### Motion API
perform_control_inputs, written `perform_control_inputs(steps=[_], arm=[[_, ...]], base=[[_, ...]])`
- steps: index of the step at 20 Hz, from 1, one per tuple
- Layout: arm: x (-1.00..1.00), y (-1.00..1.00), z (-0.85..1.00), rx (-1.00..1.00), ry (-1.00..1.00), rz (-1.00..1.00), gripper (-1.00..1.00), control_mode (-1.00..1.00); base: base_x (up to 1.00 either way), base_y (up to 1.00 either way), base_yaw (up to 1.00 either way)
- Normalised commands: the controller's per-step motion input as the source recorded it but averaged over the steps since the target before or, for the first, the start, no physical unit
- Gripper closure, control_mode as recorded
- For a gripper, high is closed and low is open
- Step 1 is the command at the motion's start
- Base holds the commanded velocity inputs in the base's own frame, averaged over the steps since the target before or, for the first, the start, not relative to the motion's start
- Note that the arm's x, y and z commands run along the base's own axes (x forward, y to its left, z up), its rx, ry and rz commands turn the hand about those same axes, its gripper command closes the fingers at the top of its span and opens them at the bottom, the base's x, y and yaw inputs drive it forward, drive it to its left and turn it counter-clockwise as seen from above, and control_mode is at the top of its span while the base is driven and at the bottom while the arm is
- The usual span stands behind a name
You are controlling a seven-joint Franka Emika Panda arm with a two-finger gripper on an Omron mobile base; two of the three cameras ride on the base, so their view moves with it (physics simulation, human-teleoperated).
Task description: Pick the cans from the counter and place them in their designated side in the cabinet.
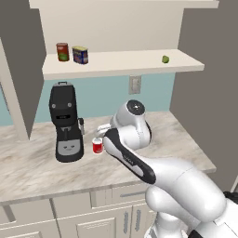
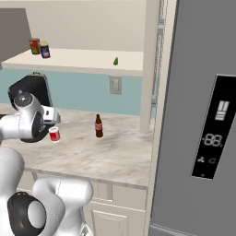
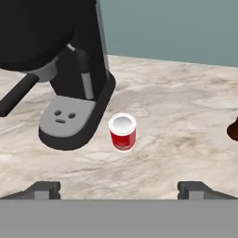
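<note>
Marbled desk [image 3: 186,121] carries a red can [image 3: 122,132] beside a black coffee machine [image 3: 69,69]; we hold our fingers [image 3: 42,189] wide open above it, empty.

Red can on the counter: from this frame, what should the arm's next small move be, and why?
Probably ease the open gripper forward and down so its fingertips straddle the red can, then close. The can stands upright on the counter, apart from the coffee machine and ahead of the jaws, not yet between them. The blue can already sits on the cabinet shelf.
</note>
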Motion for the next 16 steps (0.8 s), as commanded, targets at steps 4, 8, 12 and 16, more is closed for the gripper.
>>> perform_control_inputs(steps=[4, 8, 12, 16], arm=[[0.23, 0.02, -0.11, 0.0, 0.05, 0.0, -1.0, -1.0], [0.2, 0.04, -0.1, 0.0, 0.04, 0.0, -1.0, -1.0], [0.18, 0.07, -0.14, 0.0, 0.02, 0.0, -1.0, -1.0], [0.19, 0.07, -0.16, 0.0, 0.02, 0.0, -1.0, -1.0]], base=[[0.0, 0.0, 0.0], [0.0, 0.0, 0.0], [0.0, 0.0, 0.0], [0.0, 0.0, 0.0]])
